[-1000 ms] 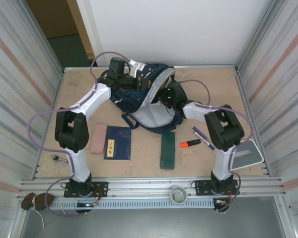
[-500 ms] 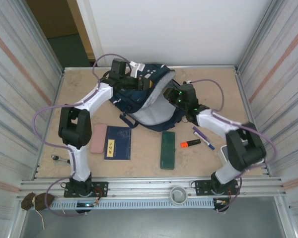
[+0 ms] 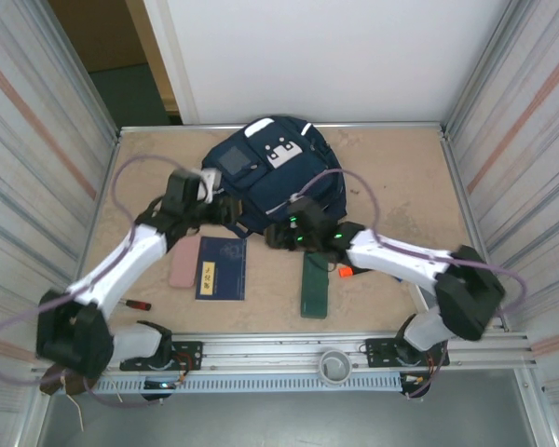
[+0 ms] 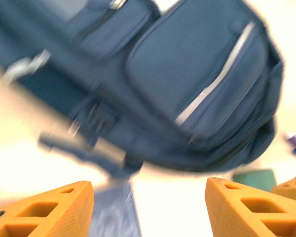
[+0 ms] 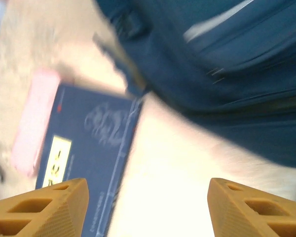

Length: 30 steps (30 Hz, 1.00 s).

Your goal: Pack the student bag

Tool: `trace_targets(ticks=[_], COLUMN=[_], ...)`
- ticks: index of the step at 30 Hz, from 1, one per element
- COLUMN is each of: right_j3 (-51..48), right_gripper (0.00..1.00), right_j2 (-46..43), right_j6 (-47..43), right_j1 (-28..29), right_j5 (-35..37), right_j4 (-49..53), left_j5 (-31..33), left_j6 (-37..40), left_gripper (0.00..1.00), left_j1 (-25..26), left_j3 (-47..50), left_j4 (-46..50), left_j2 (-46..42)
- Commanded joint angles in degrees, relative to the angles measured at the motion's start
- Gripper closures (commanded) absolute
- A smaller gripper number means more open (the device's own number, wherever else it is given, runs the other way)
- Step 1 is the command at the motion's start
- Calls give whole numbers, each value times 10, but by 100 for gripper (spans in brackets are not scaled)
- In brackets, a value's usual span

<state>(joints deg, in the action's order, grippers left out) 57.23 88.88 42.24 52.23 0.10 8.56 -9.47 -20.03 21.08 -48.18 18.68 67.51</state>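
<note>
The student bag (image 3: 272, 175) lies flat at the far middle of the table (image 3: 401, 172). It is navy, front up, with a grey square patch, a white patch and a thin pale stripe. Just nearer lie a navy notebook (image 3: 221, 267), a pink case (image 3: 184, 260) and a green case (image 3: 314, 284). The left gripper (image 3: 225, 207) and the right gripper (image 3: 278, 235) sit by the bag's near edge, fingers spread, holding nothing. The right arm partly hides an orange highlighter (image 3: 346, 272).

The student bag (image 3: 261, 182) lies behind the notebook (image 3: 222, 267) and case (image 3: 314, 289).

Student bag (image 3: 270, 172) blocks rear centre; notebook (image 3: 222, 267), green case (image 3: 314, 284) crowd front; right rear table (image 3: 410, 168) free
</note>
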Motion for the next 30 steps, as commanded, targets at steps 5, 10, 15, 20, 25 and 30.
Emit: trace_targets(ticks=[5, 10, 15, 20, 25, 30], right_j3=[81, 102, 99, 86, 82, 80], right_gripper=[36, 33, 29, 29, 28, 28], right_j2=[140, 172, 172, 166, 162, 164], right_j6=[5, 5, 2, 3, 2, 2], right_j1=[57, 57, 52, 42, 31, 24], right_j5=[-79, -94, -90, -90, -94, -105], right_j4=[-11, -11, -3, -3, -2, -2], left_j5=[80, 107, 115, 125, 120, 70], left_j6=[-147, -215, -229, -233, -221, -194], left_gripper=[39, 38, 37, 36, 34, 34], left_j1=[35, 94, 99, 103, 97, 90], left_j3=[174, 191, 205, 214, 227, 228], left_j4=[175, 226, 228, 222, 197, 137], left_j2=[-194, -216, -193, -177, -144, -109])
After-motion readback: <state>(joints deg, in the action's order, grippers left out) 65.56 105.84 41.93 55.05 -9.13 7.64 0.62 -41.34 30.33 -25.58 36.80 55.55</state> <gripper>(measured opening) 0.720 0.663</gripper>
